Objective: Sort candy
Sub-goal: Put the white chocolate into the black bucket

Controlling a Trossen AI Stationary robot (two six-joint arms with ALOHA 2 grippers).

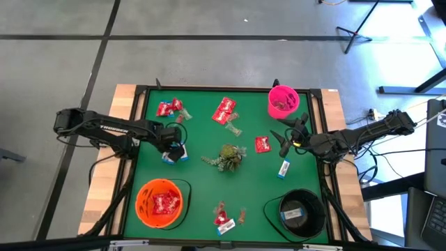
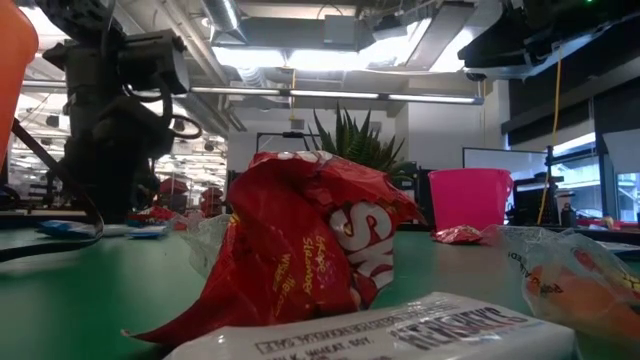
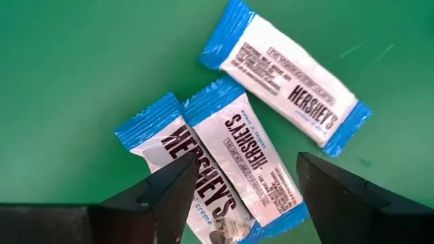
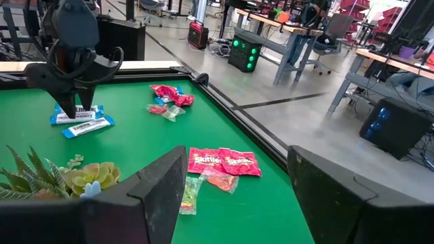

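Note:
Three white-and-blue candy packets (image 3: 285, 74) lie flat on the green table near its left side, two of them overlapping. My left gripper (image 3: 244, 196) (image 1: 174, 148) is open and points down over them, one finger on either side of the middle packet (image 3: 247, 152). My right gripper (image 4: 237, 196) (image 1: 284, 139) is open and hovers over the right half, beside a red packet (image 1: 263, 144). More red packets (image 1: 224, 110) (image 1: 171, 108) lie toward the far edge. Another white-and-blue packet (image 1: 283, 169) and some mixed pieces (image 1: 224, 219) lie nearer. My left gripper stands open over the overlapping white-and-blue packets, fingers pointing down from above. One fingertip (image 3: 178, 186) shows over the outer packet (image 3: 152, 135). Whether the fingertips touch the wrappers, I cannot tell.
A green leafy sprig (image 1: 226, 157) lies mid-table. A pink cup (image 1: 283, 101) stands at the far right, an orange bowl (image 1: 143, 209) with red packets at the near left, and a black bowl (image 1: 317, 219) at the near right. A raised dark rim (image 1: 230, 88) frames the table.

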